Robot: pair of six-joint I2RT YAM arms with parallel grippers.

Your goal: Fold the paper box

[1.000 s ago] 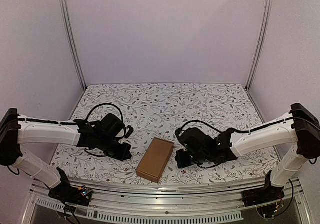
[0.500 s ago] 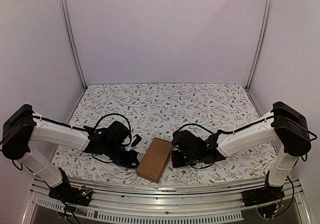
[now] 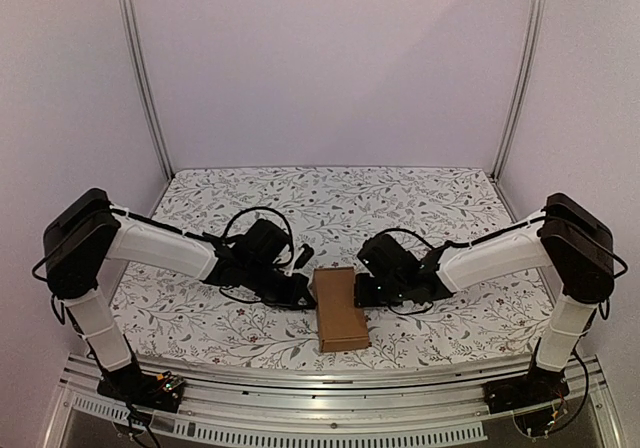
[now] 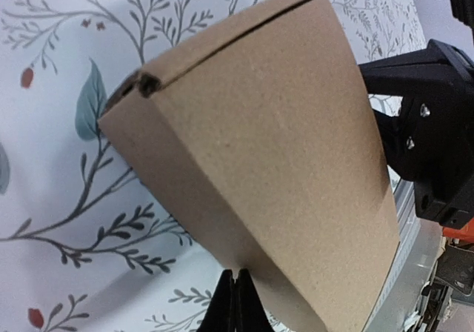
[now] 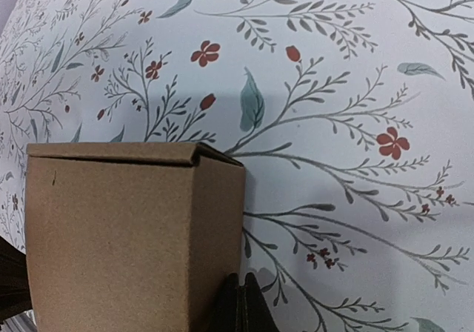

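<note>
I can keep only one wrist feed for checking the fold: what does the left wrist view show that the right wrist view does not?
Only the left wrist view: the left gripper, shut, at the long face of the plain brown cardboard box, the black right gripper beyond it, and a grey metal rail. Only the right wrist view: the right gripper's own shut tips beside the box's corner edge. Both: the closed box lying on the white floral tablecloth.

One paper box point(image 3: 340, 314); left pincer point(image 3: 306, 290), right pincer point(image 3: 361, 293) (two total); one table point(image 3: 330, 200).
</note>
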